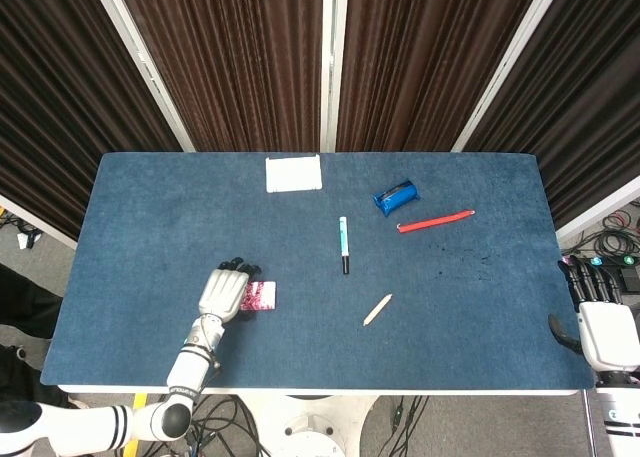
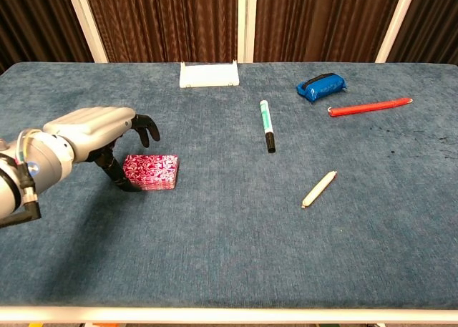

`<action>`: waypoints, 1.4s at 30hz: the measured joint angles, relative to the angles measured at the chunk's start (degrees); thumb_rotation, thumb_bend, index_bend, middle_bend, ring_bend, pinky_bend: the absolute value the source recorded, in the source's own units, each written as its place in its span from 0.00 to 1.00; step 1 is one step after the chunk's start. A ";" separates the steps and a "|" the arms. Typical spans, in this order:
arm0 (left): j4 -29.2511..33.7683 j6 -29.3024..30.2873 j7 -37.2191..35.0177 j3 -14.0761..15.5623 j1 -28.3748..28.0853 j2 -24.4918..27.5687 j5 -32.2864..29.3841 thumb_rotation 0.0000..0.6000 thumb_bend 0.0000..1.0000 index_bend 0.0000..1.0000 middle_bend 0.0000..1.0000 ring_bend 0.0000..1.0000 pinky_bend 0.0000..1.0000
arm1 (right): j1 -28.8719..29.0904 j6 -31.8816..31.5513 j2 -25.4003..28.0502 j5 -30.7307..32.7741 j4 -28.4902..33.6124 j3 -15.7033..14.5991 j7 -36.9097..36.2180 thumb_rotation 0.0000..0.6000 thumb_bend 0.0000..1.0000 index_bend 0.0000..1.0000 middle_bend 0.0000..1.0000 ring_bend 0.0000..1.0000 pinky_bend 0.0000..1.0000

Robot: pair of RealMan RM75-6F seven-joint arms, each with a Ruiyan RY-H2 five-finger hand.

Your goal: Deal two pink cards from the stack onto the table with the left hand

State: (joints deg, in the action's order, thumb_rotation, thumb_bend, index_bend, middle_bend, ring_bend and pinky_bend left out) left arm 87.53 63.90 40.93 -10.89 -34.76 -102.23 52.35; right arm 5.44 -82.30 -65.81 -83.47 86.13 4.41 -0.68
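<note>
The stack of pink patterned cards (image 1: 261,296) (image 2: 152,172) lies flat on the blue table (image 1: 470,307), near its front left. My left hand (image 1: 223,292) (image 2: 93,127) hovers over the stack's left end, palm down, fingers spread and curved downward. Its thumb reaches down beside the stack's left edge in the chest view. I cannot tell whether any finger touches the cards. My right hand (image 1: 598,322) hangs off the table's right edge, fingers apart and holding nothing.
A white card holder (image 1: 294,173) (image 2: 208,75) stands at the back centre. A green marker (image 1: 343,243) (image 2: 266,125), a blue pouch (image 1: 396,196) (image 2: 321,86), a red pen (image 1: 436,221) (image 2: 369,106) and a beige stick (image 1: 377,309) (image 2: 318,189) lie right of the stack.
</note>
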 measured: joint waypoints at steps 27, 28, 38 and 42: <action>-3.65 1.19 -0.88 0.39 -1.75 -2.93 -2.77 1.00 0.15 0.35 0.37 0.14 0.25 | 0.10 1.50 0.07 1.43 -0.28 0.05 -0.37 1.00 0.29 0.00 0.00 0.00 0.00; -3.87 1.17 -1.37 0.35 -1.75 -3.02 -2.57 1.00 0.15 0.35 0.38 0.14 0.25 | 0.11 1.53 0.07 1.51 -0.29 0.08 -0.34 1.00 0.29 0.00 0.00 0.00 0.00; -4.98 0.72 -3.98 0.15 -1.76 -3.43 -1.96 1.00 0.21 0.38 0.41 0.14 0.25 | 0.19 1.89 -0.12 1.91 -0.50 0.15 -0.05 1.00 0.29 0.00 0.00 0.00 0.00; -5.06 0.77 -4.43 0.17 -1.72 -3.47 -1.91 1.00 0.23 0.39 0.42 0.15 0.25 | 0.22 1.96 -0.08 2.08 -0.48 0.24 0.01 1.00 0.29 0.00 0.00 0.00 0.00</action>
State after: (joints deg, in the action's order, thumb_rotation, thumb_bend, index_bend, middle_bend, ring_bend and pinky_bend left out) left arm 82.47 64.67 36.50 -10.72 -36.48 -105.70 50.44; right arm 5.66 -80.34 -65.89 -81.38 85.65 4.64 -0.67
